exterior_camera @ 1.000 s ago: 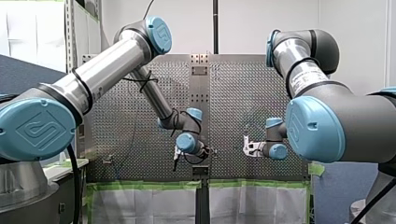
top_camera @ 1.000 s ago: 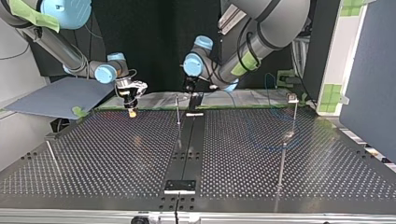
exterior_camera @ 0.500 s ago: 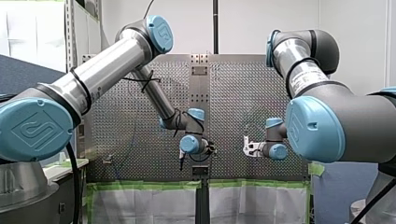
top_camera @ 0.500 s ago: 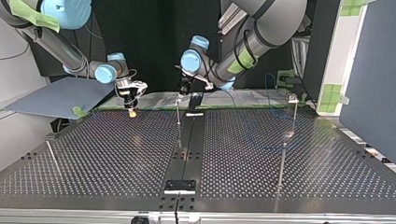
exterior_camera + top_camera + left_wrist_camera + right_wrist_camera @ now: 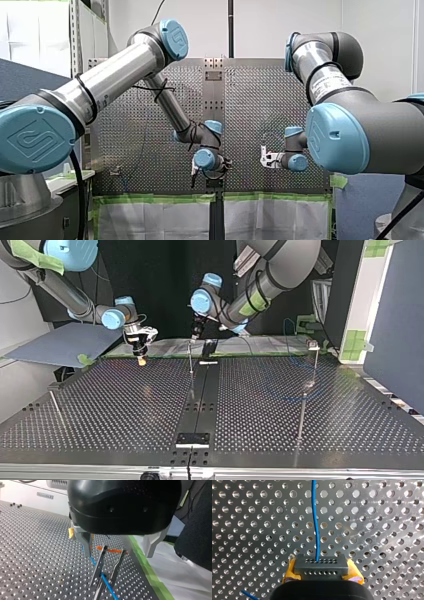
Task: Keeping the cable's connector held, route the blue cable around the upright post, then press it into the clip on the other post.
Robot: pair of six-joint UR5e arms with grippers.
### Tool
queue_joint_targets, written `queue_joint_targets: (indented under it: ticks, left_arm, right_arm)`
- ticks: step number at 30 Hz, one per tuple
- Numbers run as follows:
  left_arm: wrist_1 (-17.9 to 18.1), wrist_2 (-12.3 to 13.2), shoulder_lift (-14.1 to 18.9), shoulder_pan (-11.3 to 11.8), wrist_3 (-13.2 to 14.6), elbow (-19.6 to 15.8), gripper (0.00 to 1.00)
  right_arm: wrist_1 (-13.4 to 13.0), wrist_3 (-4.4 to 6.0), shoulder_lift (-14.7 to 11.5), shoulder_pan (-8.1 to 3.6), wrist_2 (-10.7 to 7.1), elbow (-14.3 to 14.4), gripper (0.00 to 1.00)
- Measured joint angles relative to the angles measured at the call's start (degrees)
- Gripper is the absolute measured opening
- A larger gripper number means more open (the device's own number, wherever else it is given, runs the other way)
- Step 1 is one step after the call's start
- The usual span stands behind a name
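In the right wrist view my right gripper (image 5: pixel 322 577) is shut with yellow pads on the grey connector (image 5: pixel 321 566). The blue cable (image 5: pixel 315 525) runs ahead from the connector over the perforated table. In the left wrist view my left gripper (image 5: pixel 118 555) is open, with its fingers either side of a two-pronged metal clip post (image 5: pixel 98 567). The blue cable (image 5: pixel 106 580) passes between the prongs. In the top view my left gripper (image 5: pixel 194 335) hangs just above the thin middle post (image 5: pixel 190 360), and my right gripper (image 5: pixel 142 357) is further to that view's left.
A taller post with a clip head (image 5: pixel 313 347) stands at the top view's right and a short leaning post (image 5: pixel 54 402) at its left. A black strip (image 5: pixel 200 400) runs down the table's middle. Green tape (image 5: pixel 147 572) marks the table's edge beside the left gripper.
My left gripper has moved towards the top view's left, from beside the middle post to right over it. The right arm has not moved.
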Motion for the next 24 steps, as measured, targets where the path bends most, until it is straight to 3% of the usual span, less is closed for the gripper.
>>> queue_joint_targets:
  ticks: [8,24]
  left_arm:
    - [2.01,0.01,-0.03,-0.66,-0.8,0.0,0.99]
    - [2.13,0.0,-0.04,-0.73,-2.04,0.0,0.99]
  right_arm:
    - [-0.02,0.0,0.0,-0.1,0.0,0.0,0.0]
    - [0.0,0.0,0.02,-0.19,0.0,-0.01,0.0]
